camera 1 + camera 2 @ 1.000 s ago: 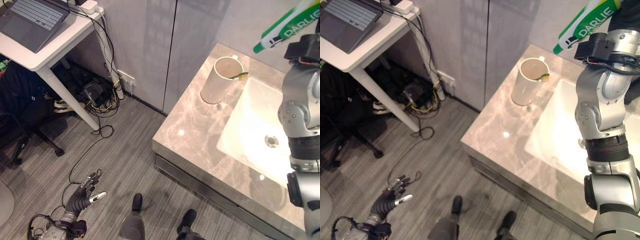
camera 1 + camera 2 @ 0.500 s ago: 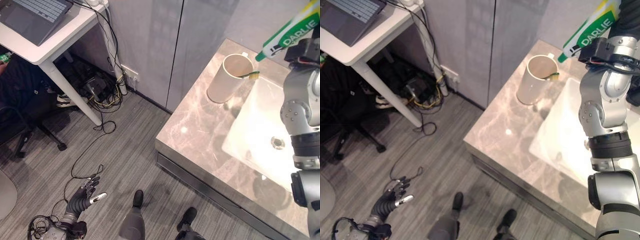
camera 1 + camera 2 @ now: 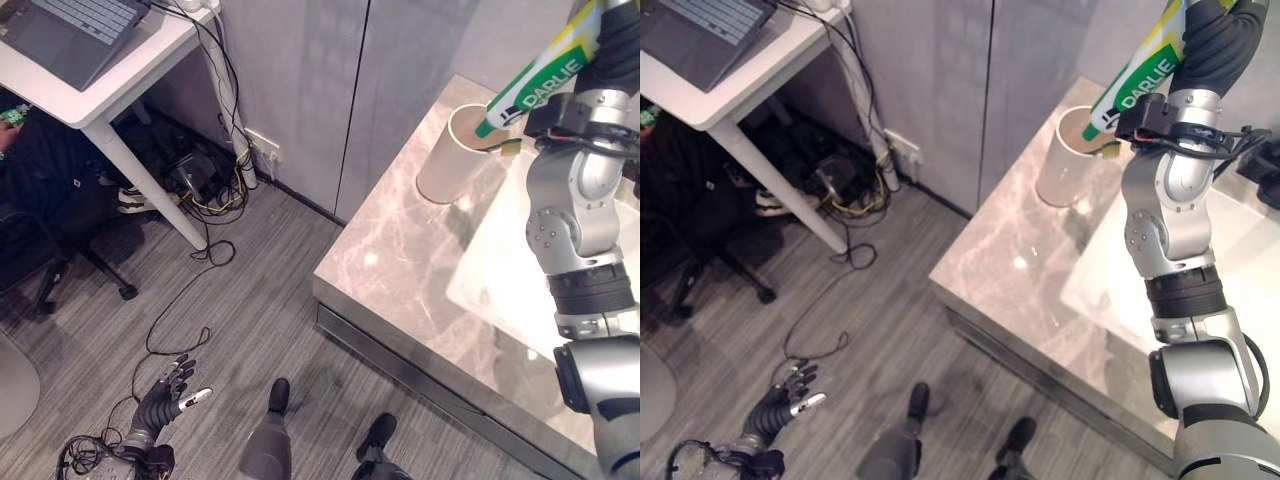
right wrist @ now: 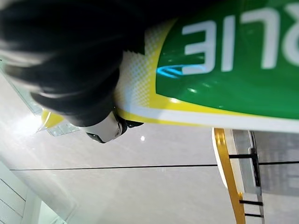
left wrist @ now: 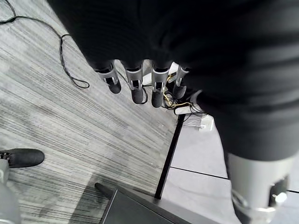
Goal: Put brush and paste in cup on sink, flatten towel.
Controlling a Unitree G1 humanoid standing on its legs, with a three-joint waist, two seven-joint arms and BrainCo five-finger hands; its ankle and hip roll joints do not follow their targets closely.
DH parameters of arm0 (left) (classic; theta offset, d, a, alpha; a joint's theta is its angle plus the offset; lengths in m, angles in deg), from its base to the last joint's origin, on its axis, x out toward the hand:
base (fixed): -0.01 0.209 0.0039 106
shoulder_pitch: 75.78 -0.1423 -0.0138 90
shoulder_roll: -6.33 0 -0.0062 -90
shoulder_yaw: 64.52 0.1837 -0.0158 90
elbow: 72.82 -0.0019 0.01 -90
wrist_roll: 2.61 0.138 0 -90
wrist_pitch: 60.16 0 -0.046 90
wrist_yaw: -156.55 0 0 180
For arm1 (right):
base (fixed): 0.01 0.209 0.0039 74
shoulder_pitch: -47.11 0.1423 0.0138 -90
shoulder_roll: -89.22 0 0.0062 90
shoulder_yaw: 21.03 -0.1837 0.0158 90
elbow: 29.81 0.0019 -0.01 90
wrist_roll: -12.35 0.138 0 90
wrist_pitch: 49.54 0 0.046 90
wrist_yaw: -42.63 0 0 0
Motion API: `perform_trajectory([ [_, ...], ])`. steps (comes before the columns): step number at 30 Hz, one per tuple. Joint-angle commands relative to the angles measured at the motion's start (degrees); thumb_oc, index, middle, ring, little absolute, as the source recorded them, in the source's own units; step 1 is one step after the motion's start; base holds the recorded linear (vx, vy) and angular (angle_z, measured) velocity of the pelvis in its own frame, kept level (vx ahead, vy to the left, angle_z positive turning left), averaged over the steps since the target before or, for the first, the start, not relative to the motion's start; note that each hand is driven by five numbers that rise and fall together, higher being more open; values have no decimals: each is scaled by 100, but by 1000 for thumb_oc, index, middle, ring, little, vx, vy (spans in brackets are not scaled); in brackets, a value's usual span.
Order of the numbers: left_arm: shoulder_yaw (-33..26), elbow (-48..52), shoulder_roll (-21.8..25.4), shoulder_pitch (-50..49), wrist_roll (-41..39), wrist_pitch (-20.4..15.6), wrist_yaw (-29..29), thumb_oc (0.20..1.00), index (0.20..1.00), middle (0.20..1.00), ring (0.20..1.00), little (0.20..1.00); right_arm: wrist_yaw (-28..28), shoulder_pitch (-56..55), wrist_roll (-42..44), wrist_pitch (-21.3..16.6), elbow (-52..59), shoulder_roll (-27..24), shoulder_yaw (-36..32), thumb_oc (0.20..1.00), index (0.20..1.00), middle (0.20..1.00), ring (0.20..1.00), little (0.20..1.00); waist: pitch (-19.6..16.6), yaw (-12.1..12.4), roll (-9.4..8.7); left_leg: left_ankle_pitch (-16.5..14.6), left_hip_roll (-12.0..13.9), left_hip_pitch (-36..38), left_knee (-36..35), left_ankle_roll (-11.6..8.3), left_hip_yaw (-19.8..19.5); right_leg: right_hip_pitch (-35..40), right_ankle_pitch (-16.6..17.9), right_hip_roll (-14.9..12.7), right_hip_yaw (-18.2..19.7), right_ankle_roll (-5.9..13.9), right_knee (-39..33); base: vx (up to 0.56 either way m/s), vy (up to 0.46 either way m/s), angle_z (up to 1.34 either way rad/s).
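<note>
The right hand is closed around the far end of the toothpaste tube, holding it tilted with its capped end just above the rim of the cup. The cup stands on the sink counter, left of the basin, and already holds a toothbrush resting against its right rim. The tube is probably light, soft and smooth; a grip near the crimped end suits it. The left hand hangs low over the floor, fingers relaxed and empty.
</note>
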Motion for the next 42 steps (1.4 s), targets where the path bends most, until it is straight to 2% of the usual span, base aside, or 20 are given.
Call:
perform_trajectory([
  [1, 122, 227, 305, -27, 235, -390, -109, 1000, 1000, 1000, 1000, 1000, -5, 589, -229, -304, 277, -468, -212, 200, 200, 200, 200, 200, -107, 179, -178, 160, -248, -10, -267, 67, -113, 769, 353, -533, -79, 727, 5, 23, -5, 8],
  [15, 160, 160, 234, 28, 297, -382, -174, 1000, 1000, 1000, 1000, 1000, 145, 429, -325, -245, 670, -449, -69, 200, 200, 200, 200, 200, -106, 170, -220, 134, -293, 29, -267, 99, -119, 811, 380, -536, -105, 727, 5, 1, 0, 0],
  [18, 110, 178, 153, -41, 446, -425, -214, 1000, 1000, 1000, 1000, 1000, 246, -31, -485, -164, 914, -474, -182, 200, 200, 200, 200, 200, -57, 174, -263, 134, -303, -11, -267, 104, -164, 808, 389, -531, -138, 727, 5, 0, 0, 0],
  [34, 175, 136, 75, -48, 485, -449, -291, 1000, 1000, 1000, 1000, 1000, 258, -108, -548, -99, 822, -315, -108, 200, 200, 200, 200, 200, -9, 151, -266, 117, -309, -14, -267, 126, -144, 774, 371, -529, -112, 727, 5, 0, 0, 0],
  [42, 222, 101, 94, -35, 457, -480, -276, 1000, 1000, 1000, 1000, 1000, 169, 5, -849, -29, 688, -280, 2, 200, 200, 200, 200, 200, 36, 164, -263, 114, -301, -43, -267, 131, -157, 744, 356, -523, -91, 727, 5, 0, 0, 0],
])
